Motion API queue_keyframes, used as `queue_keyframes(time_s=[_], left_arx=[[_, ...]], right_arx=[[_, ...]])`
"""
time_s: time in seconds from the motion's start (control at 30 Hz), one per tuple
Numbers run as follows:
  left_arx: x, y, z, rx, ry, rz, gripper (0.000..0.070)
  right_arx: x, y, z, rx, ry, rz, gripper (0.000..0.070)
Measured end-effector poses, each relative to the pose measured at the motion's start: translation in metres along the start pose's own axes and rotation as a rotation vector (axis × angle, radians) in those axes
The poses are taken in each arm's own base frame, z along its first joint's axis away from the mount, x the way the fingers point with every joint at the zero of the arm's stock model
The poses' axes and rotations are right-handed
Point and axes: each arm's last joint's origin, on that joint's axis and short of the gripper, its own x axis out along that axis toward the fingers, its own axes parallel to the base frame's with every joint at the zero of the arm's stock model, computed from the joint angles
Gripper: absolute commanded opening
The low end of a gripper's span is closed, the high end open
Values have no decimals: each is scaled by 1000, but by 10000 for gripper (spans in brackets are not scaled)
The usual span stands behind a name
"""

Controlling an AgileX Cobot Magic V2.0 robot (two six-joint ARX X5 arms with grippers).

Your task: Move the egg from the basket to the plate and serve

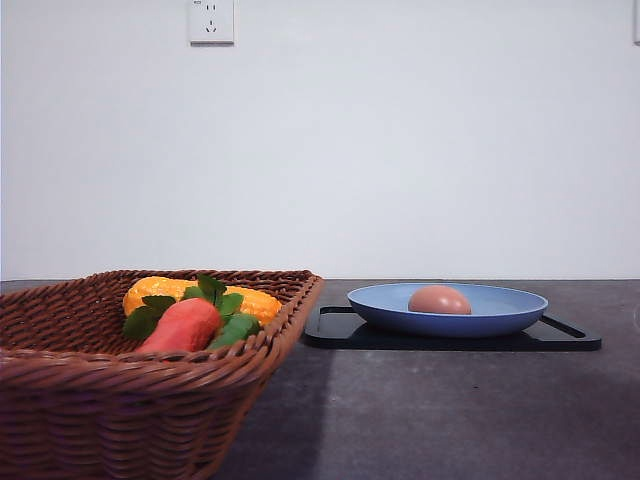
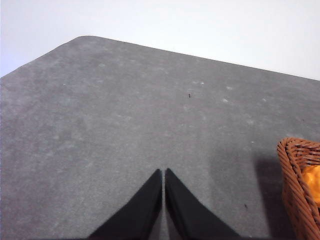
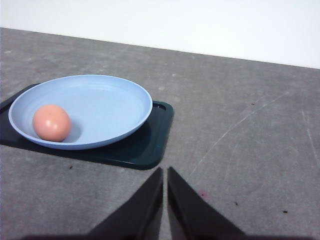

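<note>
- The egg (image 3: 51,122) lies inside the blue plate (image 3: 115,105), well apart from the right gripper (image 3: 165,172) and off to one side of its tips.
- The plate rests on a black tray (image 3: 145,145), whose near corner sits just ahead of those tips.
- The right gripper's jaws are pressed together, holding nothing, above bare table (image 3: 240,150).
- The left gripper (image 2: 163,173) likewise has its jaws closed and empty; the basket (image 2: 295,185) edge is off to the side, apart from them.

White wall (image 1: 400,150), grey table (image 1: 450,400)
</note>
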Motion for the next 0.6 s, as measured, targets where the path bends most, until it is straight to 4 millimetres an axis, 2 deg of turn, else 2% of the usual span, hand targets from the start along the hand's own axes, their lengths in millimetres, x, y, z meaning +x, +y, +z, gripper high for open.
queue_keyframes(time_s=[0.6], left_arx=[[0,0,0,0,0,0,0]], right_arx=[[0,0,0,0,0,0,0]])
